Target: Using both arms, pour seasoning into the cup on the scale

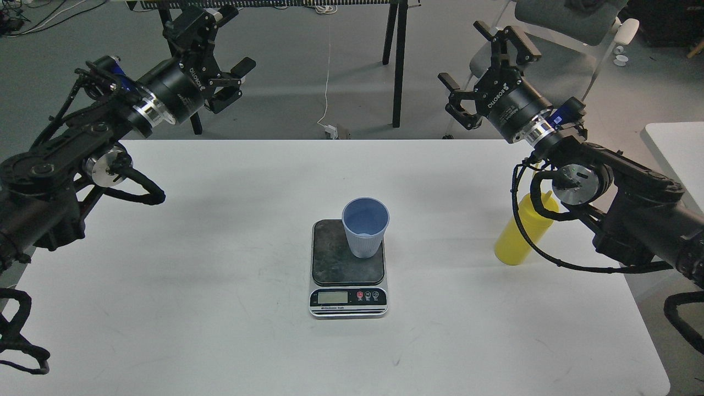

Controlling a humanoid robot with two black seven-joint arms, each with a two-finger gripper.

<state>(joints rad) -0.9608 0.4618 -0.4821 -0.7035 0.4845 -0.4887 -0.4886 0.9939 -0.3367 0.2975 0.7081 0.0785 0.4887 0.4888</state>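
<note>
The light-blue ribbed cup [365, 228] stands upright on the back right of the scale's dark plate [335, 258]; its inside looks empty. The scale's silver front with the display faces me. The yellow seasoning bottle [517, 236] stands near the table's right edge; its nozzle and cap are mostly hidden behind my right arm's joint and cable. My right gripper [470, 58] is open and empty, raised beyond the table's far edge, above and left of the bottle. My left gripper [223, 47] is open and empty, raised beyond the far left of the table.
The white table [220, 247] holds only the scale, the cup and the bottle. Behind it are black table legs [399, 60], a grey chair [555, 22] and a floor cable [327, 77]. A second white table [679, 146] is at the right.
</note>
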